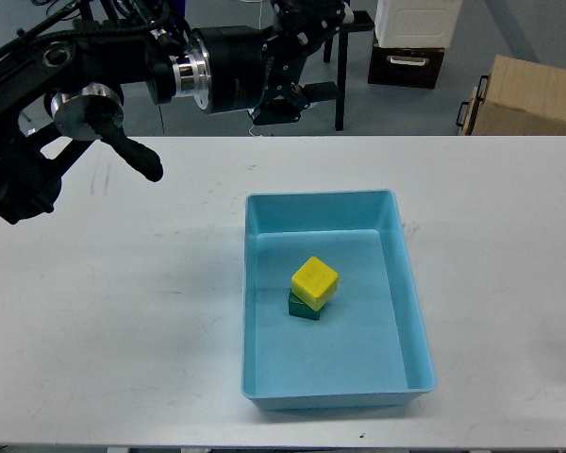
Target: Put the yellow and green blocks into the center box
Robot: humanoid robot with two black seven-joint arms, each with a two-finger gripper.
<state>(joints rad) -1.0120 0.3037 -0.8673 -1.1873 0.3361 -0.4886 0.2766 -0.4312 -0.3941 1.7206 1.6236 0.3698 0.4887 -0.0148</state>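
The yellow block [314, 280] lies on top of the green block [305, 307], which shows only at its lower edge. Both sit inside the light blue box [412, 311] at the table's middle, slightly left of the box's centre. My left gripper [311, 55] is raised high above the table, well clear of the box. Its dark fingers [321, 91] look spread apart with nothing between them. My right gripper is out of view.
My left arm [123, 75] spans the upper left of the view above the white table [123, 311]. Behind the table stand black stand legs [341, 94], a white and black cabinet [410, 42] and a wooden cabinet [528, 94].
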